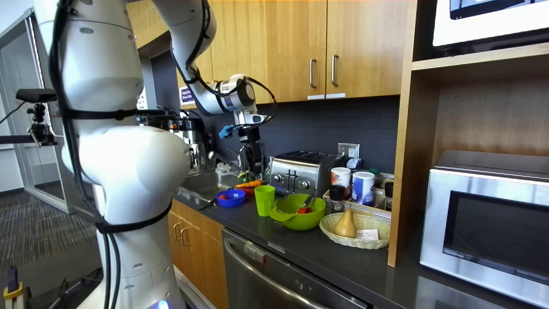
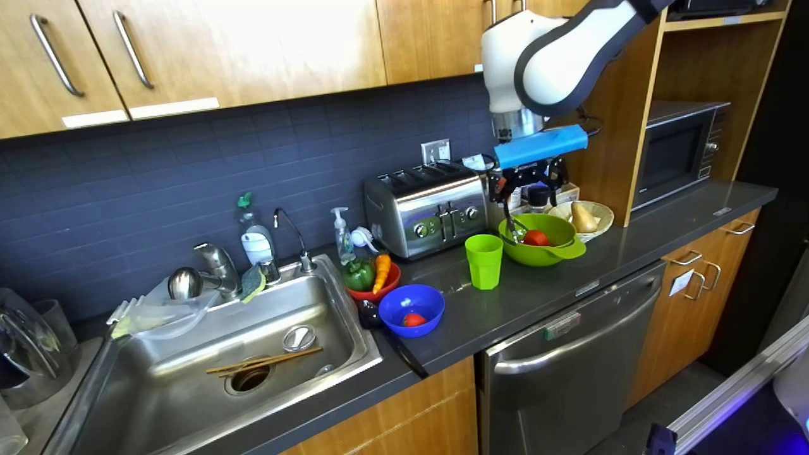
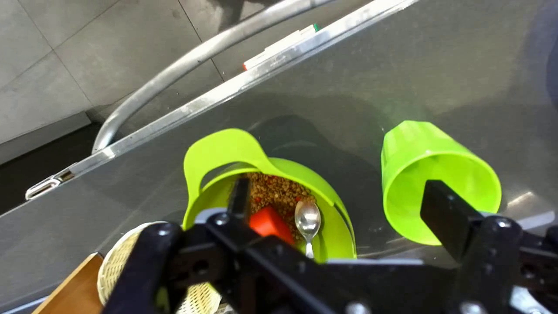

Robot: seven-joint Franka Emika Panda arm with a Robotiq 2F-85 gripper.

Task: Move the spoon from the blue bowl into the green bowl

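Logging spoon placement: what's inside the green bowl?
Brown grainy bits, a red object, a metal spoon. In the wrist view, the gripper hides part of the green bowl; the bits cover anything underneath.

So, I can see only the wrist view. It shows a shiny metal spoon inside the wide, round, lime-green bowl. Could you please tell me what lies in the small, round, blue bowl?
Observer: Both exterior views show one small, red, rounded item in the small, round, blue bowl.
Operator: Thank you. Is something also lying between this bowl and the rectangular steel sink?
Observer: Yes, in an exterior view, a long, black, slim-handled utensil lies there.
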